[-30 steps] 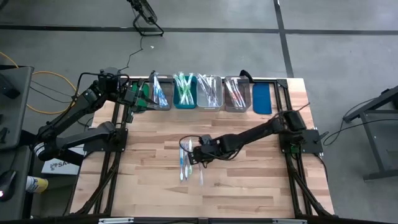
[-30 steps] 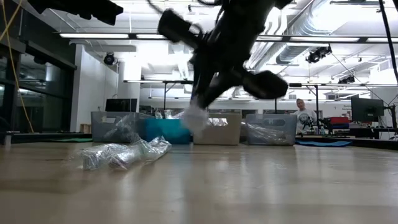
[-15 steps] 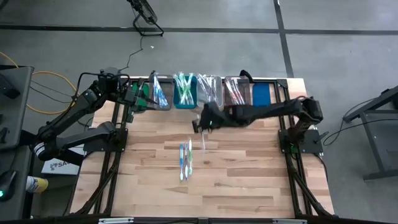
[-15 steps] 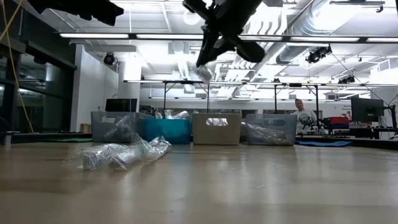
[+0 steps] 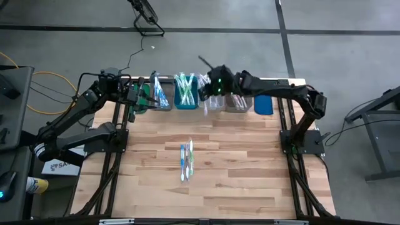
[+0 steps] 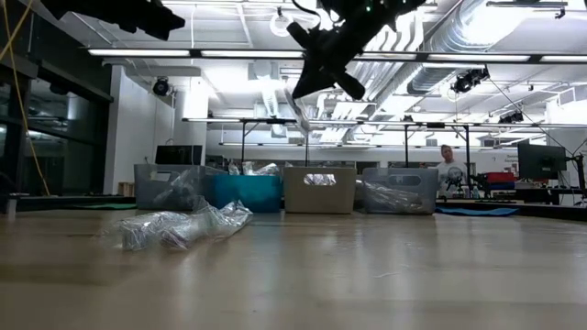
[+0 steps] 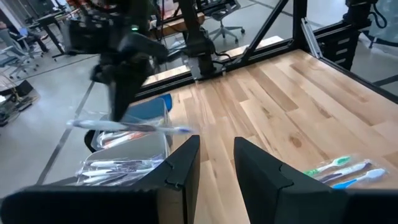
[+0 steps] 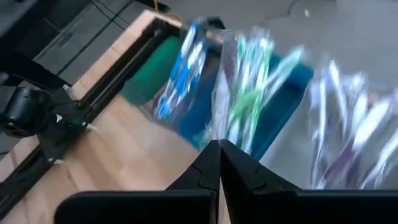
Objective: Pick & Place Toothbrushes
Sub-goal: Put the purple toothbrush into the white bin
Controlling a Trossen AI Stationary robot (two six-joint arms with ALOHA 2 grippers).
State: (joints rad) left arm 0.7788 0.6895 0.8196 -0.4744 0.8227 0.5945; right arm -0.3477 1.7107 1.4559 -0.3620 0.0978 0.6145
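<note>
My right gripper (image 5: 209,92) hangs high over the row of bins at the far edge, shut on a clear-wrapped toothbrush (image 7: 149,127), which also shows in the low view as a pale stick (image 6: 299,105) under the fingers. A few more toothbrushes (image 5: 186,160), blue and green, lie flat on the wood in the middle of the table. My left gripper (image 7: 216,165) waits at the far left beside the green bin (image 5: 144,95), open with nothing between its fingers. My right gripper pinches the wrapped toothbrush's handle (image 7: 127,126) between its two fingers, closer to one end than the middle. The fingers slant down from above and lie across the stick. The toothbrush is lifted clear, above the bins, and sticks out to both sides of the fingers.
Along the far edge stand a grey bin (image 5: 161,92) with blue brushes, a teal bin (image 5: 186,91) with green ones, a clear bin (image 5: 212,100), another grey bin (image 5: 239,95), then a blue piece (image 5: 264,99). Black frame rails flank the table.
My right gripper has risen from the middle of the table and swung toward the far edge, turning as it went, and has carried one toothbrush up over the bins. The other toothbrushes have stayed on the wood.
</note>
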